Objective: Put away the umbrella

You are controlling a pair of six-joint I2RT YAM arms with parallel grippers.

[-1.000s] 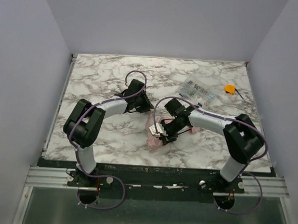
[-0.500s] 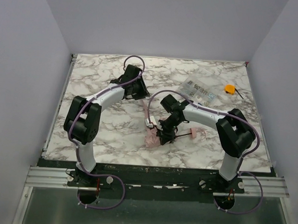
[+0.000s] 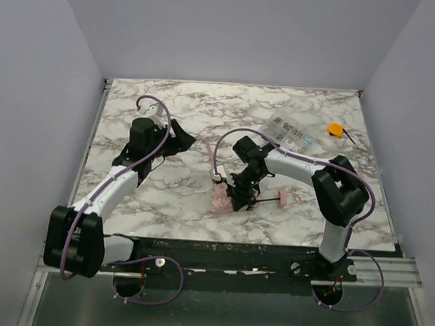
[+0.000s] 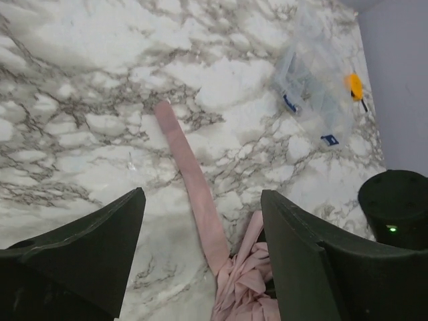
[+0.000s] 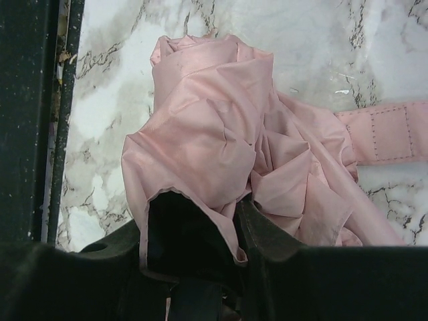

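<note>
Umbrella (image 5: 221, 134) bunched in right gripper (image 5: 200, 221); left gripper (image 4: 202, 197) empty.
Clear packet (image 3: 291, 130): label print too small to read. Umbrella lies crumpled on the marble table (image 3: 165, 189), toward the near edge, with its fabric clamped between the right fingers. Strap (image 4: 190, 167) is stretched flat below the left gripper, whose jaws are spread wide and hold nothing.

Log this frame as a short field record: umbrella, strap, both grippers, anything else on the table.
umbrella: pink fabric bunched on the marble table
strap: lying flat, stretched away from the bunch
left gripper: jaws open, empty
right gripper: jaws shut on the umbrella fabric
other: clear packet and orange item, far right
</note>
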